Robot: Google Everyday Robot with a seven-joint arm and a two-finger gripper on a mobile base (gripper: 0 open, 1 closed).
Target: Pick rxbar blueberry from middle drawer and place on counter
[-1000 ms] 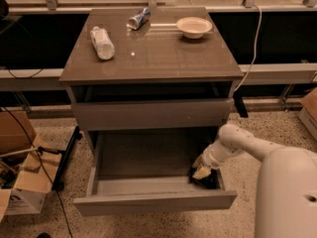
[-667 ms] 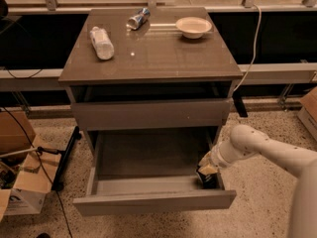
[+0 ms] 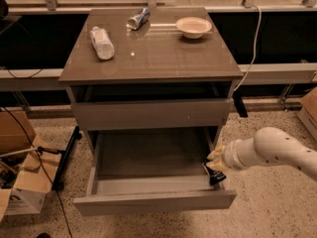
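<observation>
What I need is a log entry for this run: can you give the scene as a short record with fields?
middle drawer: pulled open
rxbar blueberry: tilted, at the drawer's right front corner
gripper: closed on the bar, by the drawer's right wall
counter: holds plastic bottle on its side, crushed can, bowl
task state: bar not yet on counter

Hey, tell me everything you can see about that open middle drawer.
The middle drawer is a wide, shallow grey box, seemingly metal, pulled out below a shut upper drawer front. Its front panel is plain, without handle. The dark rxbar blueberry is at its front right corner, where the hand reaches in over the right wall.
</observation>
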